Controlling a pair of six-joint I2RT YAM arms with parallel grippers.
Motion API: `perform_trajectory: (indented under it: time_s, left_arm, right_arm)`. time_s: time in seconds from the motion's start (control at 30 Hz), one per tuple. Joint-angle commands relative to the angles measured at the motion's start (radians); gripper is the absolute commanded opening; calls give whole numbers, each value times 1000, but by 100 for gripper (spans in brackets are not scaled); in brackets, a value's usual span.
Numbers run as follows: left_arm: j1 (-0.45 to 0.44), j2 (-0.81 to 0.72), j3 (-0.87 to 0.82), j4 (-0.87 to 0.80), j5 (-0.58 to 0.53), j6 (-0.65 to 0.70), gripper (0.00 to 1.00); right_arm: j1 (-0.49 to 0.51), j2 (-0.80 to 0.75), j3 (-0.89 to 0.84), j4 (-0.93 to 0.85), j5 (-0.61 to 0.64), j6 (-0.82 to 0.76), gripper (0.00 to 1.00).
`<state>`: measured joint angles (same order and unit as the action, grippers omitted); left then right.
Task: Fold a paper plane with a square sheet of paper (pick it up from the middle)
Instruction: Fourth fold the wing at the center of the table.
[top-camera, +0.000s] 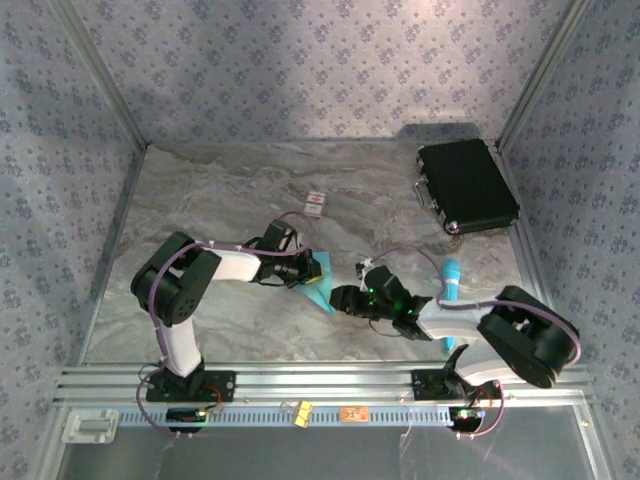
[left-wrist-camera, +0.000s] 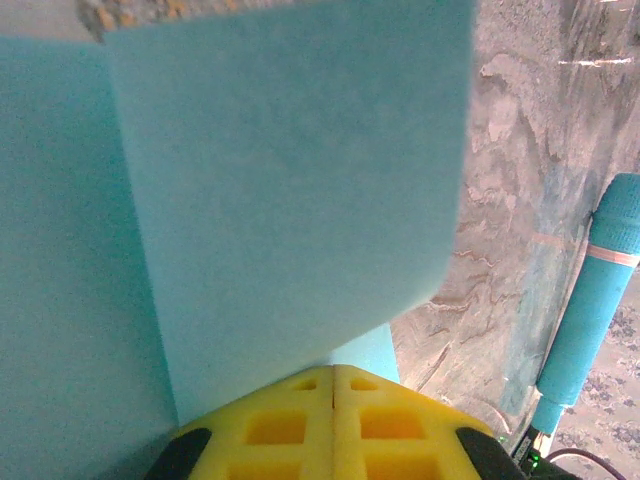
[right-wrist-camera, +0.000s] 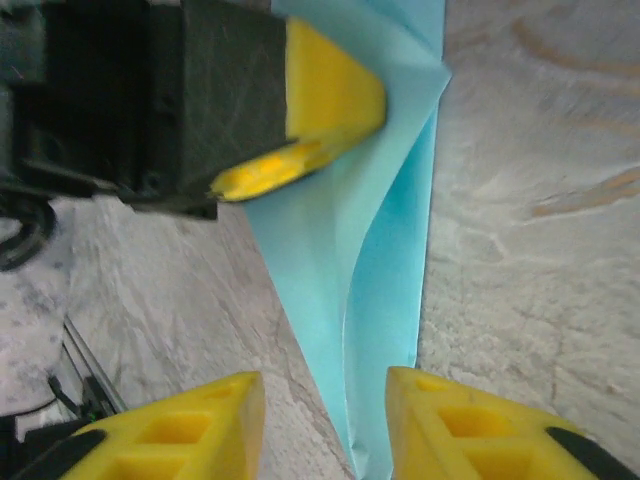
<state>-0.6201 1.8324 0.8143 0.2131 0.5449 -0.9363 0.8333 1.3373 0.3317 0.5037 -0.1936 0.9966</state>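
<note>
Paper plane (right-wrist-camera: 350, 260) looks half made to us: a creased, pointed wedge just left of the blue stick (top-camera: 451, 275), clamped in our left gripper (left-wrist-camera: 333, 385). Our right gripper (right-wrist-camera: 325, 400) stands apart around its tip — wing folds still to do.

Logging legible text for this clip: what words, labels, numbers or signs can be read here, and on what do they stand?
Nothing can be read as text.
White card: red marks, too small to read.
Orange tag and yellow tag at the near edge: too small to read.
Black case: no print visible.
Light-blue paper: plain, no print.
</note>
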Motion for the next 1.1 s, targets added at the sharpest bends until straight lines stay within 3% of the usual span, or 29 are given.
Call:
perform_trajectory:
  time_s: [0.0,0.2,0.57,1.07]
  left_arm:
    - [11,-5,-30,-49,-61,14,3]
    - [10,-2,-28,-46,-60,11,3]
    - [8,-1,-24,-54,-61,14,3]
    - [10,-1,-24,-57,-60,14,3]
  right_arm:
    - [-27,-84,3,-146,79,-7,42]
    - [-65,-103,26,-143,28,-2,40]
    - [-58,160,157,-46,-66,25,32]
    - [-44,263,166,16,-122,34,21]
